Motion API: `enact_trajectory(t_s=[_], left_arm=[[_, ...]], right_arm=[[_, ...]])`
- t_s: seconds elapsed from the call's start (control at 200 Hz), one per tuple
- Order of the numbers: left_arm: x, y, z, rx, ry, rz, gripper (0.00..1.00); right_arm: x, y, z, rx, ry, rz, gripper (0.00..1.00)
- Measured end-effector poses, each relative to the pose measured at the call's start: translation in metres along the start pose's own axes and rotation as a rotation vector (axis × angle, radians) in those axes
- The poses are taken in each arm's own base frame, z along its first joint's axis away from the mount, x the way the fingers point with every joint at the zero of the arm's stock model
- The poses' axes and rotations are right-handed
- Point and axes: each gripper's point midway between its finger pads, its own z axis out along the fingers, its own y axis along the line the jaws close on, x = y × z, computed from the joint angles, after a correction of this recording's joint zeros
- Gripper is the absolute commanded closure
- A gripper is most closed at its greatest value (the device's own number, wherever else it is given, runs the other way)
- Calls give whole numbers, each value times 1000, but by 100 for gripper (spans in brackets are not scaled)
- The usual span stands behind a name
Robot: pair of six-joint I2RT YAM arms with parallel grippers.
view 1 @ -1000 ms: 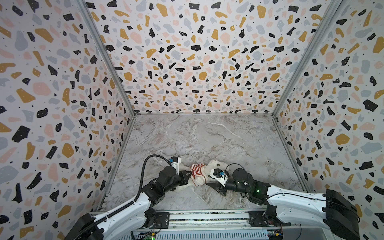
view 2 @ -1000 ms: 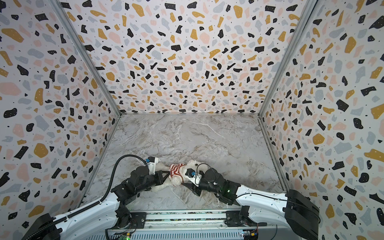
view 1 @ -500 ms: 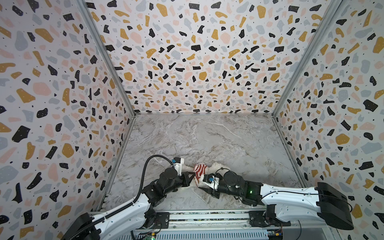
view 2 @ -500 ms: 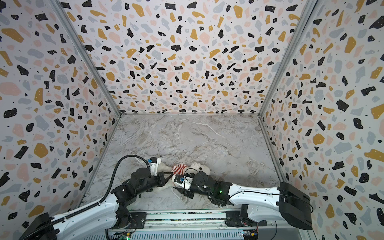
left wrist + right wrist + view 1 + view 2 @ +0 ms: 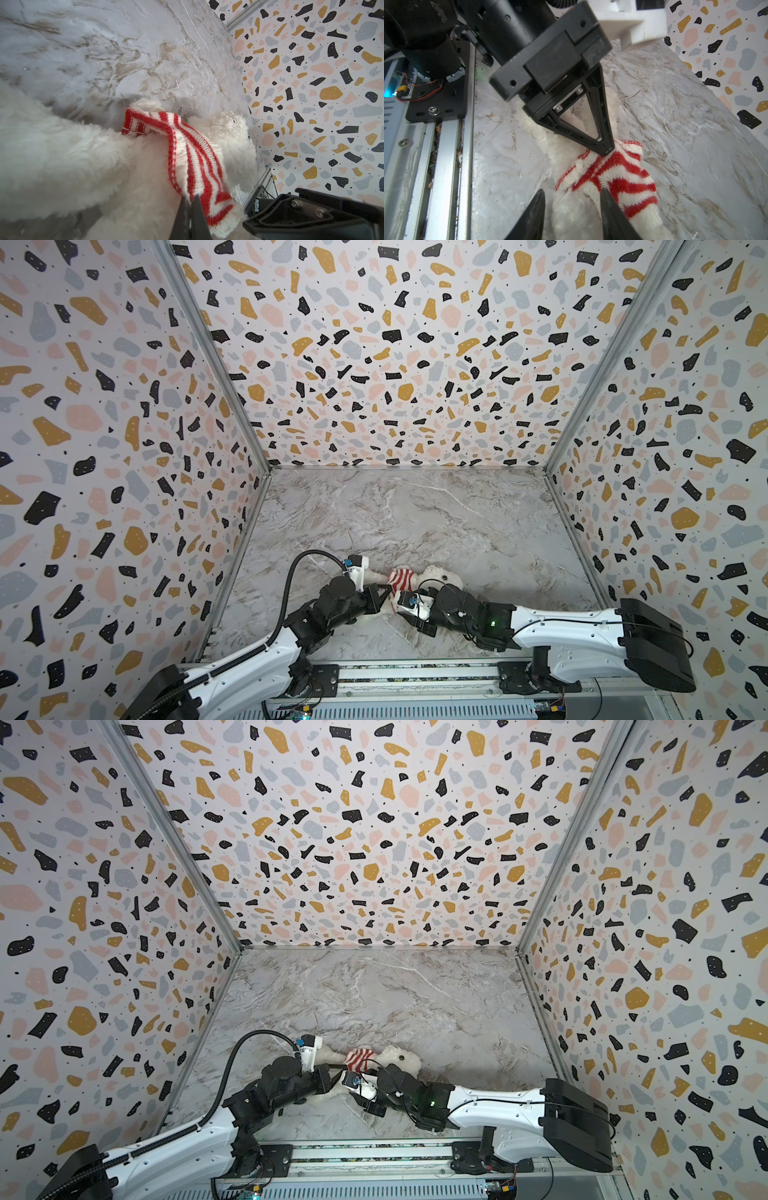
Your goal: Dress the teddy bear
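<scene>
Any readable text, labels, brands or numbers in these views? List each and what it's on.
No readable text in any view.
teddy bear, striped sweater: no tag or lettering showing.
left pincer, right pincer: plain black, no markings.
circuit boards by the front rail: any print is too small to read.
</scene>
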Motion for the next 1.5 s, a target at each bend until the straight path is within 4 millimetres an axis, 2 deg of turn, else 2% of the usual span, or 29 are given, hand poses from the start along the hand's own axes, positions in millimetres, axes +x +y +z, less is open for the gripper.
enact_trajectory(t_s=[0.135,0.3,0.43,0.711,0.961,1.176,1.322,1.497], left_arm=[[0,0,0,0,-1,0,100],[-1,0,0,-3,-4,0,100],[-1,0,-1,-3,-7,0,100],[1,3,-1,-16,-4,-3,100],[6,14,-2,-70,13,2,100],[0,8,-4,-74,1,26,100],[1,10,-4,-80,6,28,100],[6,9,-2,-77,24,35,100]], right_arm=[[7,-1,4,13,26,1,72],[8,-5,3,32,31,5,91],[10,-6,-2,42,30,17,100],[14,-9,-26,63,-33,52,100],[-3,-24,-53,78,-213,140,100],[-2,-29,-50,63,-230,172,100],[9,-24,-41,43,-183,188,89],[11,-25,-41,30,-179,222,67]])
